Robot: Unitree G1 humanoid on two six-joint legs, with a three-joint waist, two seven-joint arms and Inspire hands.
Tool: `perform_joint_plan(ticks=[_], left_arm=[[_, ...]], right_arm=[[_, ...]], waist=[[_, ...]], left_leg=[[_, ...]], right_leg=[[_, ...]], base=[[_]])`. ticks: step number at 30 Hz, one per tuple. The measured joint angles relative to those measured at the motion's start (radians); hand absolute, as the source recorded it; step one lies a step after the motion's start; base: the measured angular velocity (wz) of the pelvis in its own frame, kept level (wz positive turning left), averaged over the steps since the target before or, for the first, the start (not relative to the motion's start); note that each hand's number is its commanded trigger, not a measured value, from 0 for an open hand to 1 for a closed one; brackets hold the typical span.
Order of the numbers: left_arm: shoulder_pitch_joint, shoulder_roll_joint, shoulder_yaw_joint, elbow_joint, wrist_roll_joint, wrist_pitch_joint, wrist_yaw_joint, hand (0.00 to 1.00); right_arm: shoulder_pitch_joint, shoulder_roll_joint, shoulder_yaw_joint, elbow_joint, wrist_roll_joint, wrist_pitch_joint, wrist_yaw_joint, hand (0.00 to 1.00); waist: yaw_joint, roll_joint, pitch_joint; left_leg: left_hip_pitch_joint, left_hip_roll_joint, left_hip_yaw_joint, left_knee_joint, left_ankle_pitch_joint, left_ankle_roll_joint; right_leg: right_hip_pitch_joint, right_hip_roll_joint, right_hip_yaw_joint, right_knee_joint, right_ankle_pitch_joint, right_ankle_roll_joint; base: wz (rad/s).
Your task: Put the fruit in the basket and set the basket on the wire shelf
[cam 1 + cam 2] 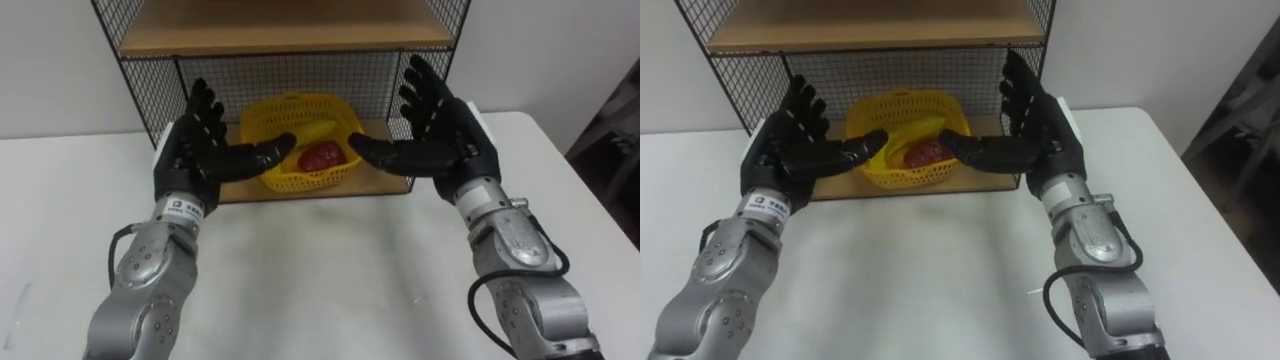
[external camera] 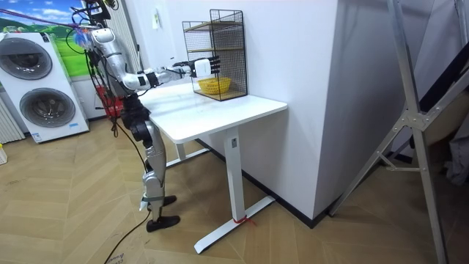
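A yellow basket (image 1: 300, 142) (image 1: 902, 148) stands on the bottom board of the wire shelf (image 1: 285, 35) (image 1: 880, 35), holding a red fruit (image 1: 322, 157) (image 1: 926, 152) and a yellow banana (image 1: 318, 131). My left hand (image 1: 200, 145) (image 1: 792, 148) is open just left of the basket, palm facing it, thumb reaching toward its rim. My right hand (image 1: 440, 135) (image 1: 1035, 130) is open just right of the basket, thumb pointing at it. Neither hand grips the basket. In the room view I stand at the white table with both arms stretched to the shelf (image 2: 215, 51).
The wire shelf sits at the back of the white table (image 1: 320, 270) against a white wall, with a wooden upper board above the basket. A dark object (image 1: 615, 110) shows past the table's right edge. Washing machines (image 2: 37, 81) stand behind me in the room view.
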Motion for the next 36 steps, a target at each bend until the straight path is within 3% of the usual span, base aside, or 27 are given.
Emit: perform_joint_plan(ticks=[7,11,14,20,23,30,34,36], left_arm=[[0.082,-0.002,-0.001,-0.012,0.005,0.0,-0.053,0.0],[0.121,-0.007,-0.015,-0.015,0.098,-0.023,-0.068,0.0],[0.171,-0.004,-0.021,-0.065,0.107,-0.033,-0.075,0.0],[0.271,0.014,-0.009,-0.17,0.108,-0.115,-0.075,0.0],[0.318,0.015,0.013,-0.187,0.107,-0.141,-0.071,0.0],[0.352,0.014,0.07,-0.191,0.107,-0.235,0.013,0.0],[0.363,0.01,0.099,-0.221,0.109,-0.271,0.074,0.0],[0.384,-0.001,0.123,-0.255,0.16,-0.311,0.121,0.0]], right_arm=[[0.054,0.004,-0.005,-0.032,0.006,0.0,0.039,0.0],[0.12,0.016,-0.003,-0.117,-0.034,-0.002,0.078,0.0],[0.177,0.019,-0.003,-0.179,-0.023,-0.005,0.091,0.0],[0.303,0.02,-0.008,-0.231,-0.026,-0.071,0.085,0.0],[0.35,0.017,-0.02,-0.231,-0.026,-0.08,0.076,0.0],[0.406,0.016,-0.09,-0.231,-0.017,-0.159,0.037,0.0],[0.416,0.017,-0.116,-0.231,-0.017,-0.165,0.036,0.0],[0.429,0.023,-0.138,-0.231,-0.041,-0.186,0.025,0.0]], waist=[[0.001,0.005,-0.0033],[0.003,0.006,-0.0038],[0.007,0.009,-0.0068],[0.009,0.011,-0.0086],[0.009,0.01,-0.0081],[0.024,0.003,-0.0044],[0.025,0.002,-0.0044],[0.026,-0.001,-0.0047]], left_leg=[[-0.001,0.002,0.002,-0.001,0.0,-0.001],[0.0,0.004,0.011,-0.002,0.001,-0.002],[0.0,0.005,0.018,-0.005,0.001,-0.001],[0.002,0.005,0.015,-0.007,0.001,-0.001],[0.001,0.004,0.013,-0.008,0.001,-0.002],[0.001,0.004,0.011,-0.006,0.001,-0.002],[-0.001,0.002,0.01,-0.008,0.001,-0.002],[-0.009,0.001,0.007,-0.007,0.001,-0.002]], right_leg=[[-0.012,0.001,0.004,0.0,0.001,-0.002],[-0.016,0.003,0.024,0.001,0.002,-0.003],[-0.019,0.004,0.027,0.002,0.004,-0.002],[-0.015,0.004,0.025,-0.001,0.005,-0.002],[-0.012,0.004,0.022,0.0,0.005,-0.002],[-0.01,0.005,0.026,0.001,0.005,-0.002],[-0.013,0.005,0.025,0.0,0.005,-0.002],[-0.019,0.005,0.023,-0.002,0.005,-0.002]], base=[[-0.03],[-0.06],[-0.08],[0.0],[0.01],[0.0],[0.0],[0.0]])
